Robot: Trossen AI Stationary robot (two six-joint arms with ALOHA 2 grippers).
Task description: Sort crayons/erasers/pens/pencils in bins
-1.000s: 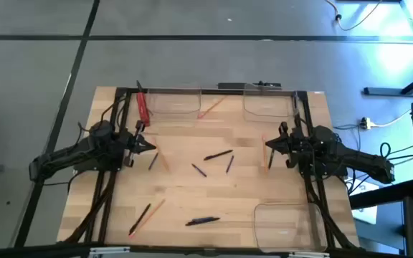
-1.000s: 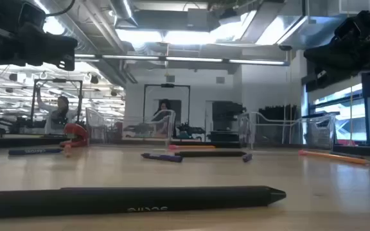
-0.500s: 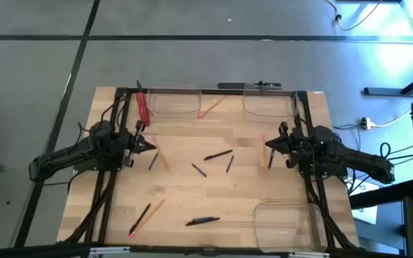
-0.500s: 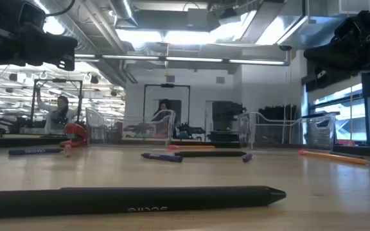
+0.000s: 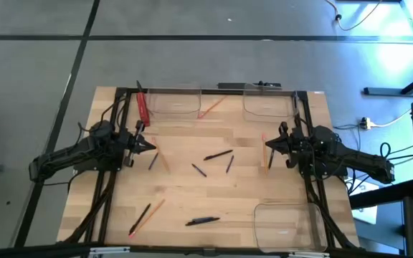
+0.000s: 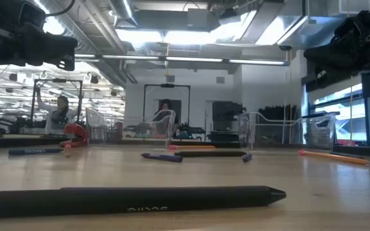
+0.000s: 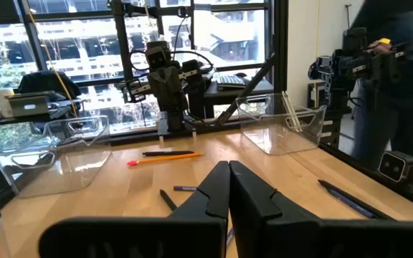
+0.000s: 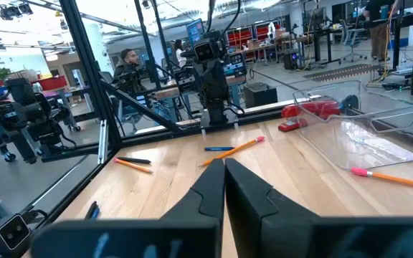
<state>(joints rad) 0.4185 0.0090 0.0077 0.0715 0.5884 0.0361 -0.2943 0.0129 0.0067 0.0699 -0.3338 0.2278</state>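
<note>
Several dark pens lie flat on the wooden table: one mid-table (image 5: 218,155), two short ones (image 5: 229,164) (image 5: 198,170), and one near the front edge (image 5: 202,221). That front pen fills the low view's foreground (image 6: 127,197). Thin orange pencils lie by the far bins (image 5: 211,108), near the front left (image 5: 151,213) and under the right gripper (image 5: 264,153). Three clear bins stand at far centre (image 5: 174,102), far right (image 5: 267,102) and near right (image 5: 285,222). My left gripper (image 5: 151,147) (image 7: 228,168) and right gripper (image 5: 267,145) (image 8: 224,166) are both shut, face each other above the table and hold nothing.
A red stapler (image 5: 142,107) lies at the far left beside the centre bin. Black frame rails (image 5: 120,107) run along both table sides. People and other workstations show in the room beyond the table. Dark pens lie between the two grippers.
</note>
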